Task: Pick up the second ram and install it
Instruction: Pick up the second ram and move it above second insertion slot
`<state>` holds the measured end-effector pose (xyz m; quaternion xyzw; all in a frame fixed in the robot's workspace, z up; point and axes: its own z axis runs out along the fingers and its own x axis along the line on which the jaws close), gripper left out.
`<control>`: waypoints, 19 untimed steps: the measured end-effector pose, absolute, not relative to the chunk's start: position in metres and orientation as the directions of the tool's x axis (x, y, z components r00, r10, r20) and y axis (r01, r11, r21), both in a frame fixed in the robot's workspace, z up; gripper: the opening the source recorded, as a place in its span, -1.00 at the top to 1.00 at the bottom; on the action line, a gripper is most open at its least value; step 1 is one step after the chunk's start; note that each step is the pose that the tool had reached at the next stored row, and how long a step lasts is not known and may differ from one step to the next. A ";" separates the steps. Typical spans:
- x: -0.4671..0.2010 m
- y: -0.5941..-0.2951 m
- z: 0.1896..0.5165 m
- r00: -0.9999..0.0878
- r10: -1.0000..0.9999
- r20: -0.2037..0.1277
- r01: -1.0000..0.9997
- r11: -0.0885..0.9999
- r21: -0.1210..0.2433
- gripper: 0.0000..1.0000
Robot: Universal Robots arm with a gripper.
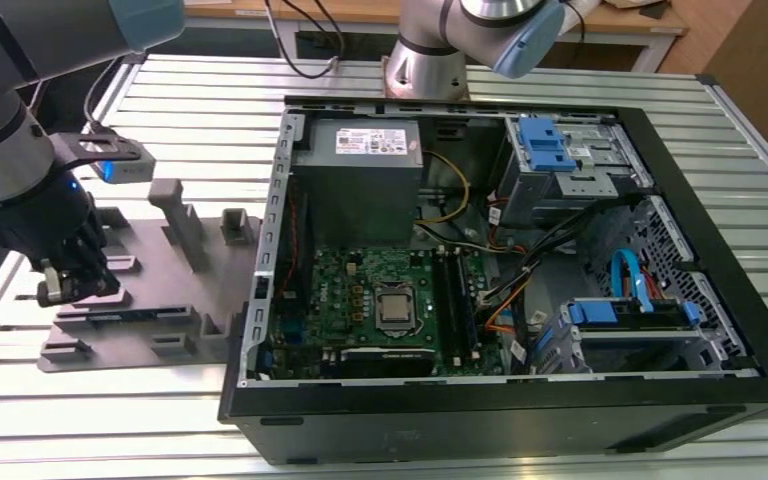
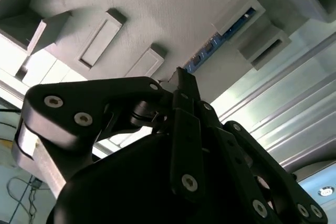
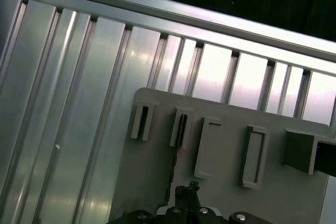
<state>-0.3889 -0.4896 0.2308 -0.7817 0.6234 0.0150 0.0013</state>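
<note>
Exterior view's left is taken up by the dark, rounded arm, with the black gripper [image 1: 71, 288] lowered over a matte grey holder plate [image 1: 177, 255]. The plate is moulded with upright rectangular blocks and narrow slots, and it is laid on a ribbed aluminium table [image 1: 197, 110] of long parallel grooves. Bare table is left on the plate's far and near sides. The plate's right edge is set just beside the left wall of the open black computer case [image 1: 491, 425].

In the second wrist view the gripper [image 2: 181, 77] is seen as hard black linkage bars with pale screw heads. It is closed. Just past its tip the second ram [image 2: 214, 40] is stood on edge in the holder, between two pale end blocks. It is seen as a thin, flat bluish-green strip with small dark chips along it. Contact between gripper and ram cannot be made out. In the first wrist view the gripper [image 3: 189, 188] is placed at the plate's edge, with a row of rectangular slots beyond it.

Further right, inside the case, a green motherboard [image 1: 357, 290] is laid flat below a grey metal power supply [image 1: 357, 180], and blue plastic drive brackets [image 1: 544, 145] are fitted at the far right.
</note>
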 end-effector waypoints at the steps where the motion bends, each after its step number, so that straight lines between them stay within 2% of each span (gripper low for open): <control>1: -0.389 -0.490 0.231 0.213 -0.977 -0.025 -0.977 -0.213 0.017 0.85; 13: -0.389 -0.492 0.222 0.090 -0.996 -0.025 -0.996 -0.090 0.017 0.85; 19: -0.385 -0.496 0.218 0.076 -0.997 -0.025 -0.997 -0.077 0.017 0.85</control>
